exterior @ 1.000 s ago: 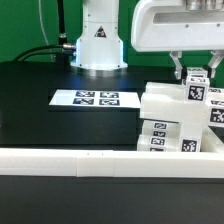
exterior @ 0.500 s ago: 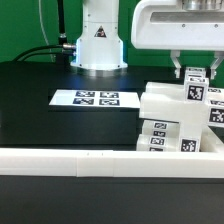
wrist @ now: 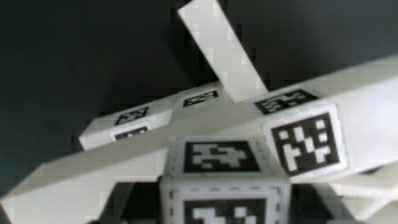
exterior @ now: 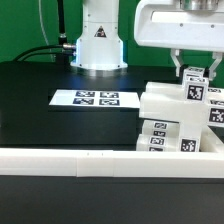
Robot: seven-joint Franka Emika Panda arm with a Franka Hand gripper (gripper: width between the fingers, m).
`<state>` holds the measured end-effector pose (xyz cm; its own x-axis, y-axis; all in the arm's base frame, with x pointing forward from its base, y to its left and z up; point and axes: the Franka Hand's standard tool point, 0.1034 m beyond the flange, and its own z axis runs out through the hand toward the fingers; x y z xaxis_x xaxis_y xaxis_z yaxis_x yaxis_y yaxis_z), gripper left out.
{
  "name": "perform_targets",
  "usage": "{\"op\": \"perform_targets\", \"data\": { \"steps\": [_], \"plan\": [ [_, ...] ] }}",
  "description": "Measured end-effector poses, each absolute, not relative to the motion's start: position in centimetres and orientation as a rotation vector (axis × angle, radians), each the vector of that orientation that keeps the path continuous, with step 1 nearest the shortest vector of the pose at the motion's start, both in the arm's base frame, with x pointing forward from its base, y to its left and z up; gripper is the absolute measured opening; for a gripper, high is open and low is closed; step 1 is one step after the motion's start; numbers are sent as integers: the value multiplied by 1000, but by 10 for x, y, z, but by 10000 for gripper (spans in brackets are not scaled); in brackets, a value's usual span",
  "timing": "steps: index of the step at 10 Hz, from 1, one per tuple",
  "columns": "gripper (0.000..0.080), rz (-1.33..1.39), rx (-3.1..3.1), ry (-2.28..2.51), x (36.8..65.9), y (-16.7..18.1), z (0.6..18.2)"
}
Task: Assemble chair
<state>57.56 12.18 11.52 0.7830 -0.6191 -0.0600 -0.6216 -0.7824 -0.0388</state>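
At the exterior view's right, against the long white rail (exterior: 70, 161) that runs along the front of the black counter (exterior: 40, 110), the chair (exterior: 165, 120) stands as a cluster of chunky white pieces, each carrying square black-and-white tags. The gripper (exterior: 195, 74) hangs directly over the cluster's upper right, and its jaws straddle a tagged upright block (exterior: 194, 92) at a middling width; both appear to press on the block's sides, so it looks held, though the actual contact is not plainly shown. From the wrist view, a tagged cube-like piece (wrist: 222, 170) sits right below the camera, with a slanting white slab (wrist: 231, 55) and a broad bar (wrist: 214, 125) behind it.

The pieces look like rigid moulded plastic: stiff, light for their bulk, and unlikely to crush under the jaws. Their faces appear smooth and somewhat glossy, so a grip could slide if taken on a slanted or narrow edge. The safest hold seems to be across two flat parallel faces of a block, near its middle, with the jaws square to those faces. Since the parts probably only slot loosely together, pulling sideways on one could tip or drag its neighbours. The marker board (exterior: 85, 98) lies flat on the counter, well apart at the exterior view's left.
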Motion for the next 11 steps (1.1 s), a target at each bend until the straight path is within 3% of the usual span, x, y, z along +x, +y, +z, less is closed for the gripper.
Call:
{"op": "perform_targets", "data": {
  "steps": [8,10,11],
  "plan": [
    [284,94,-2590,1664,576,125,116],
    [293,96,-2641,1580,576,124,116],
    [503,104,-2657,1558,576,123,116]
  ]
}}
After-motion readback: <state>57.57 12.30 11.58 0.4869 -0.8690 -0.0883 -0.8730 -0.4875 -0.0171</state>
